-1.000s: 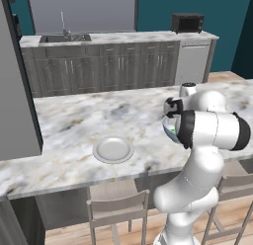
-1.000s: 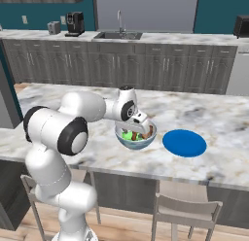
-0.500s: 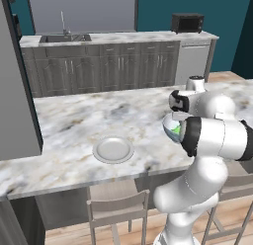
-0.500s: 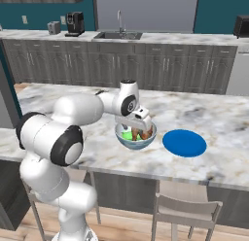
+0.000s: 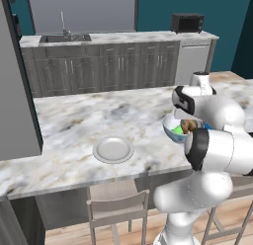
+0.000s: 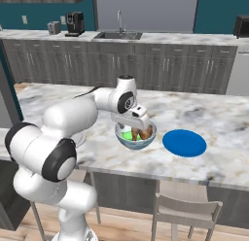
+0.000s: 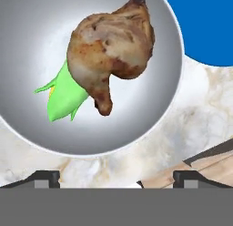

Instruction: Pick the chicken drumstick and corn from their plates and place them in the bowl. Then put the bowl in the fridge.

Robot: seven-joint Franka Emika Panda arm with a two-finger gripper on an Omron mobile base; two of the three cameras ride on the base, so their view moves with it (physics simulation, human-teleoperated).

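Both foods lie in the glossy pale blue-grey bowl (image 7: 27,134); the wide-open, empty gripper (image 7: 116,177) should probably clamp its near rim squarely

place: kitchen | cues: sink (image 5: 65,38), cabinets (image 5: 113,70), marble counter (image 5: 74,120)

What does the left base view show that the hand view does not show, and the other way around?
The left base view has the pale grey-white plate, bare on the counter, the sink, the microwave and the arm.

The hand view looks straight down into the bowl: the chicken drumstick lies partly over the corn. It also shows the hand open, holding nothing.

Both show the bowl with the drumstick and corn inside, and an edge of the blue plate.
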